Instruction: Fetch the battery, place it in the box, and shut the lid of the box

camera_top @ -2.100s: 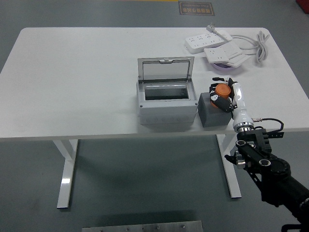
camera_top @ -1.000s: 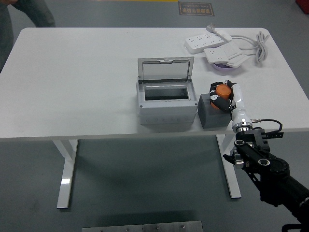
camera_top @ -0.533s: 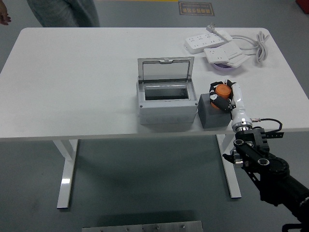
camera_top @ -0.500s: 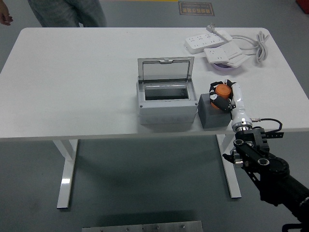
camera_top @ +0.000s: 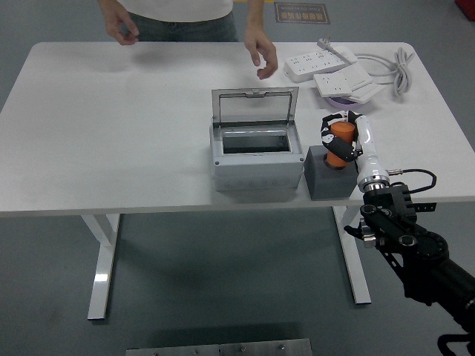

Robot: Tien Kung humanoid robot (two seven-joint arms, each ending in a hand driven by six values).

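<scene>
The orange cylindrical battery (camera_top: 341, 141) stands upright, its lower end at the top of a dark grey block (camera_top: 329, 178) near the table's front edge. My right hand (camera_top: 340, 141) is shut on the battery, black fingers wrapped around it, white forearm rising from the lower right. To the left of the block stands the grey box (camera_top: 256, 159), its clear lid (camera_top: 254, 109) upright and its inside open and dark. My left arm is out of view.
A person stands at the far side; one hand (camera_top: 260, 53) hangs over the table behind the box, the other (camera_top: 121, 27) is at the far left edge. White power strips (camera_top: 319, 61) with a coiled cable (camera_top: 401, 70) lie at the back right, over a purple dish (camera_top: 344, 103).
My right hand has closed on the battery at the grey block's top. A person has walked in along the far edge and now stands behind the box with hands over the table.
</scene>
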